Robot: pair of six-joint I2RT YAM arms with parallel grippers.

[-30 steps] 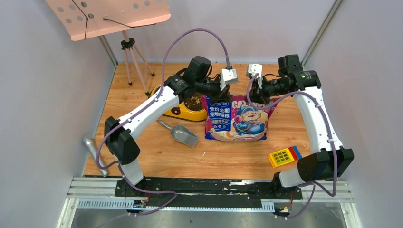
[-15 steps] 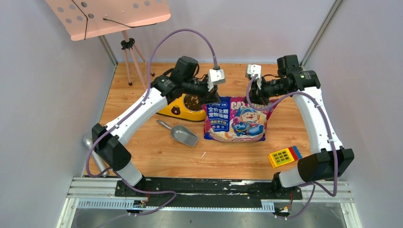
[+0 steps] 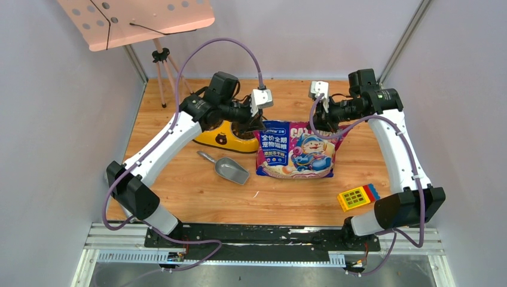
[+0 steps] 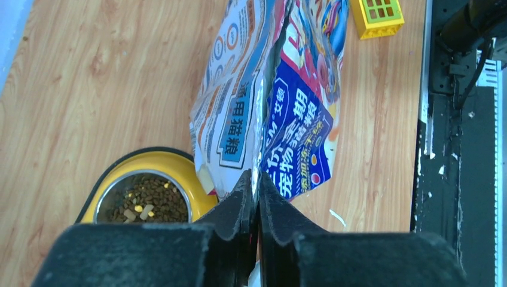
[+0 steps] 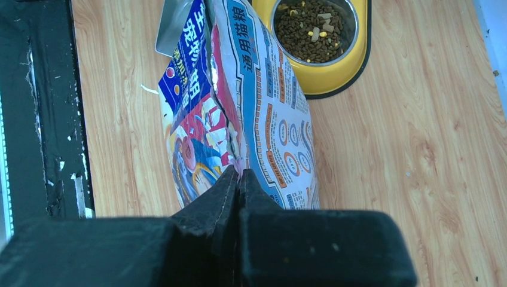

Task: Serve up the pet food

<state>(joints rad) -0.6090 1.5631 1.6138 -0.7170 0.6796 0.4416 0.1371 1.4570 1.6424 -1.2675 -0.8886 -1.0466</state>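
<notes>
The cat food bag lies on the wooden table, its top edge lifted at the far side. My left gripper is shut on the bag's top left corner; the left wrist view shows the foil edge pinched between its jaws. My right gripper is shut on the top right corner, which the right wrist view also shows. Brown kibble fills one steel bowl of the yellow feeder, just left of the bag. The same kibble shows in the right wrist view.
A grey metal scoop lies in front of the feeder. A yellow toy block sits near the right arm's base. A pink music stand on a tripod stands at the back left. Walls close in both sides.
My left gripper has moved left along the bag's top edge to the corner, toward the feeder, and the bag's top edge is about as wide as before. The right gripper has held still.
</notes>
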